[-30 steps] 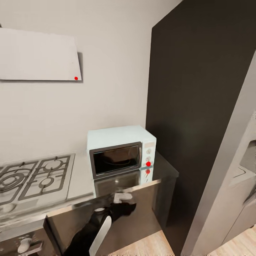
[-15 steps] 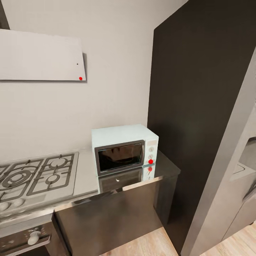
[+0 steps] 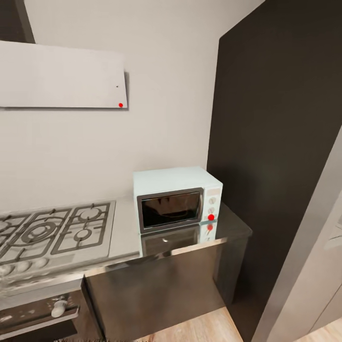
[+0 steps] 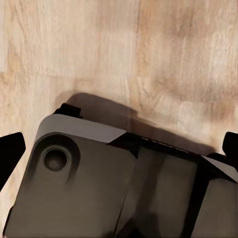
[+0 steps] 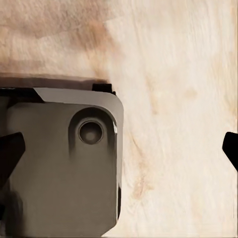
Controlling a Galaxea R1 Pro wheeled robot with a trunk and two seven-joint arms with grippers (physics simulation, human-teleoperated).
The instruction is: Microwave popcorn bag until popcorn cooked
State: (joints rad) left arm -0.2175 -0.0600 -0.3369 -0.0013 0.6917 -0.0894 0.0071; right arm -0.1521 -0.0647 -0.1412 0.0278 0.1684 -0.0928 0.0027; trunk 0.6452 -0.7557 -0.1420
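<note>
The microwave (image 3: 177, 198) sits on the glossy steel countertop (image 3: 230, 229), close beside the tall dark panel (image 3: 280, 142), its glass door shut and its cavity looking dark and empty; a gas hob (image 3: 52, 232) lies next to it on the other side, with a white range hood (image 3: 61, 75) on the wall above; the popcorn bag is nowhere among these things, so where it stands on the counter cannot be told. Both wrist cameras look down past the robot's dark base (image 4: 124, 188) at the wooden floor (image 5: 178, 124); each gripper's black fingertips (image 4: 10, 153) sit far apart at the frame edges, spread and holding nothing. By my reading the task is barely begun: finding and lifting the bag, loading and heating all remain.
</note>
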